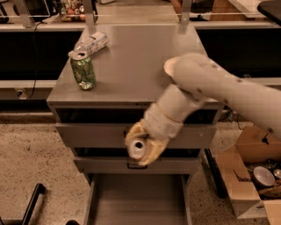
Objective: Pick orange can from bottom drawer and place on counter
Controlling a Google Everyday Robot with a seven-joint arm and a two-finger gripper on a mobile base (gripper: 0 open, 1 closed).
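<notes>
Orange can [137, 148] seemingly clamped in gripper [142, 146] above open bottom drawer [136, 200].

A speckled, pale stone floor [26, 149] spreads round the cabinet under dim, warm light. Behind the surface's [131, 66] back edge runs a long pale bench [131, 11], with two metal posts [90, 15] rising near the back corners and dark recesses [26, 55] below it on either side. A black cable [35, 52] hangs down beyond the left edge. An open cardboard box [246, 176] sits on the floor past the right edge, and a black bar [30, 204] lies at lower left. The hand [141, 149] hangs below the front edge, clasped round a can [137, 147].
</notes>
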